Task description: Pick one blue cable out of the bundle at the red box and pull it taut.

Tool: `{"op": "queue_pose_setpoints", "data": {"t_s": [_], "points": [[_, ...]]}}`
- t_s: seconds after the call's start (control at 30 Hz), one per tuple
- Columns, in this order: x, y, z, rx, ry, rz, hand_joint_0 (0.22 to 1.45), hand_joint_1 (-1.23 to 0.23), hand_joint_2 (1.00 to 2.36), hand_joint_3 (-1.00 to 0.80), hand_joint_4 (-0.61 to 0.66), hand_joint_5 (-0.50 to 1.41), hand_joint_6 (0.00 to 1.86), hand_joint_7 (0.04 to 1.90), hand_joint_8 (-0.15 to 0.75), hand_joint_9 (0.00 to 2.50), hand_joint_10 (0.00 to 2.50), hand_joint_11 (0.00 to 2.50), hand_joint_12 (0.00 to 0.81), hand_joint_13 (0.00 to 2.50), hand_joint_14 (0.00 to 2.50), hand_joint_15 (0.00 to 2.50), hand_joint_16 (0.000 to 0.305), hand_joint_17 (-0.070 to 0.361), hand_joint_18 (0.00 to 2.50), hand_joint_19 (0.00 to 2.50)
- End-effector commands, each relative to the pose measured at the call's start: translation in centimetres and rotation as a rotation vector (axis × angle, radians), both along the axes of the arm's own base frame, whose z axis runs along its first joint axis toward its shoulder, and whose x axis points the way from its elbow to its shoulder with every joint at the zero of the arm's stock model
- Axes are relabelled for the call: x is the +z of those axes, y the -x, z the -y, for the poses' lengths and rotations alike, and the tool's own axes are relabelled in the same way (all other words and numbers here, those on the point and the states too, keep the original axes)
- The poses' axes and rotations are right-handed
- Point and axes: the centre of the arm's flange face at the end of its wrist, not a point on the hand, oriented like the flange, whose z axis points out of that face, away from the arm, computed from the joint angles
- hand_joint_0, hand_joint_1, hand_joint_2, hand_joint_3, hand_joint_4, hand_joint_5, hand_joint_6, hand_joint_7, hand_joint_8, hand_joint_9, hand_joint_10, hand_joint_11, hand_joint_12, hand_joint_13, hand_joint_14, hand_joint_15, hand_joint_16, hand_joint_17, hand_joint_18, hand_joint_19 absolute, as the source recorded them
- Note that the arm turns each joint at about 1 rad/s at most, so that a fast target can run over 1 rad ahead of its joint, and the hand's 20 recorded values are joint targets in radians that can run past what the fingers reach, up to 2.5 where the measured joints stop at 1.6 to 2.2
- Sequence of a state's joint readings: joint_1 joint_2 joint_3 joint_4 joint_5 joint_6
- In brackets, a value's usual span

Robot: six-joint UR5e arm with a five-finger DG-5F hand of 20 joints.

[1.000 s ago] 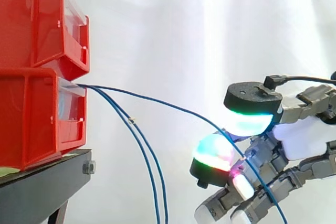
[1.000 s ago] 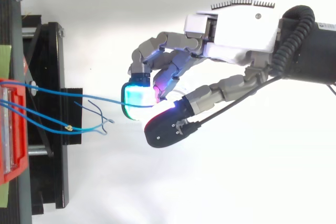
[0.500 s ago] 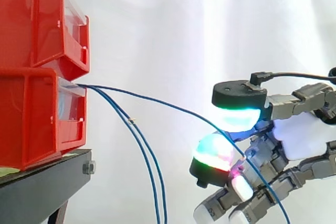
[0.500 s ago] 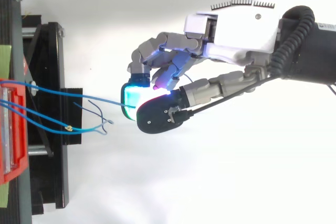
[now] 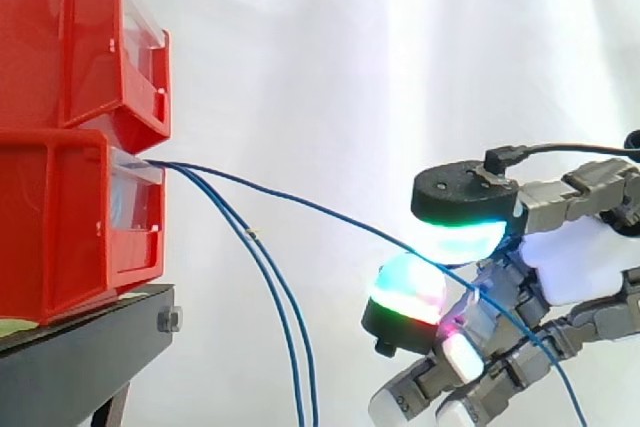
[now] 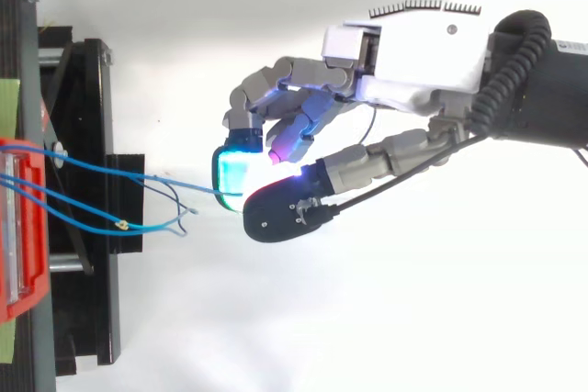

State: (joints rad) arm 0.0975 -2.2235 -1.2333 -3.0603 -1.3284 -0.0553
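Note:
Several thin blue cables leave the lower red bin on the left. One blue cable runs in a shallow sag to my hand at the lower right. It passes between the green-glowing thumb pad above and a glowing finger pad below, then trails down to the right. From above, the hand comes in from the right, its fingers curled, and the same cable reaches the cyan pad. Two other cables hang loose.
A second red bin is stacked on the lower one, both on a black stand. From above, loose cable ends lie just left of the hand. A white curtain hangs behind.
The thumb is still over the finger pad, with the cable between them. The cable's trailing part below the hand has shifted to the right.

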Motion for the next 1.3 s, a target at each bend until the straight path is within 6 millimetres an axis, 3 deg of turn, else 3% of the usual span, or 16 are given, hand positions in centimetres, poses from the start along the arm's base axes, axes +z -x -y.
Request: {"op": "queue_pose_setpoints", "data": {"t_s": [0.0, 0.43, 0.73, 1.27], "points": [[-0.05, 0.00, 0.06, -0.001, 0.000, -0.001, 0.59, -0.86, 1.02, -0.12, 0.11, -0.07, 0.81, 1.21, 0.279, 0.87, 0.02, 0.61, 0.332, 0.36, 0.00, 0.12, 0.047, 0.106, 0.51, 0.26], [0.05, 0.02, 0.06, -0.001, 0.000, 0.001, 0.59, -0.89, 1.03, 0.02, 0.04, -0.07, 0.86, 1.18, 0.299, 1.04, 0.01, 0.73, 0.330, 0.52, 0.01, 0.18, 0.047, 0.107, 0.66, 0.27], [-0.05, -0.01, -0.05, 0.001, 0.000, -0.001, 0.59, -0.89, 1.02, 0.08, -0.01, -0.04, 0.84, 1.23, 0.341, 1.20, 0.01, 0.75, 0.381, 0.65, 0.01, 0.20, 0.059, 0.132, 0.82, 0.25], [-0.05, -0.04, -0.25, 0.003, 0.005, -0.001, 0.59, -0.88, 1.02, 0.05, -0.02, -0.05, 0.86, 1.14, 0.308, 0.78, 0.01, 0.52, 0.369, 0.50, 0.01, 0.16, 0.056, 0.125, 0.72, 0.26]]}}
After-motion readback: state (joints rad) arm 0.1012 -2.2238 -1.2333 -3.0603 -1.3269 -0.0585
